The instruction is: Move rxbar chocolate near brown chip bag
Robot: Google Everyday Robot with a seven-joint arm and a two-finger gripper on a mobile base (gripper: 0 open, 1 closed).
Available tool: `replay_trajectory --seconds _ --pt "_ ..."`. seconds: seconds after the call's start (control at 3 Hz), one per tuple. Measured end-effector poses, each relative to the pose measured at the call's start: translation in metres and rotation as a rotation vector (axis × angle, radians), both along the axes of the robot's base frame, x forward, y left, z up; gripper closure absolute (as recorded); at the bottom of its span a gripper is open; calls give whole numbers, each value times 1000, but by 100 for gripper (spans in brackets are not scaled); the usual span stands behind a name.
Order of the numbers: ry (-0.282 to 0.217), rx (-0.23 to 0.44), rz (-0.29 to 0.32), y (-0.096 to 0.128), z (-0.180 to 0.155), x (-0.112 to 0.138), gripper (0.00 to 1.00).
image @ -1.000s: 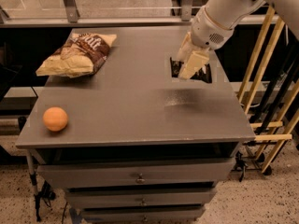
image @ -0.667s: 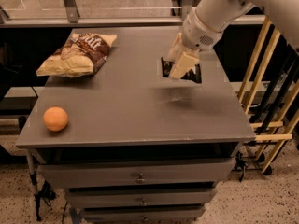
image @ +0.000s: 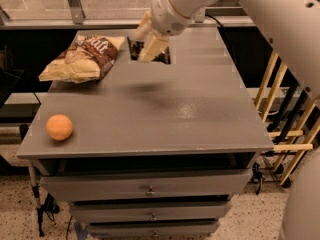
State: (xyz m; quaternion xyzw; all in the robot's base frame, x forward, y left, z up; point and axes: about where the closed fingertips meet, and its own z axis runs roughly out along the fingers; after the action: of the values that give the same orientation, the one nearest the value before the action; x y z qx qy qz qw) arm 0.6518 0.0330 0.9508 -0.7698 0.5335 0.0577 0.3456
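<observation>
The brown chip bag [image: 82, 59], crinkled brown and cream, lies at the far left of the grey table [image: 180, 119]. My gripper [image: 146, 46] hangs above the table just right of the bag, its cream fingers shut on the rxbar chocolate [image: 149, 53], a small flat black bar held in the air. Part of the bar is hidden behind the fingers.
A round orange fruit [image: 60, 127] sits near the table's front left corner. Drawers [image: 150, 189] are below the tabletop. Wooden slats [image: 287, 129] stand to the right of the table. My white arm [image: 260, 14] reaches in from the upper right.
My gripper has carried the black bar leftward from the right side of the table towards the chip bag, still lifted above the surface.
</observation>
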Motion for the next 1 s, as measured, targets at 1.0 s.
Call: replay_trajectory --seconds 1.0 --pt "-85 18 57 57 10 33 100"
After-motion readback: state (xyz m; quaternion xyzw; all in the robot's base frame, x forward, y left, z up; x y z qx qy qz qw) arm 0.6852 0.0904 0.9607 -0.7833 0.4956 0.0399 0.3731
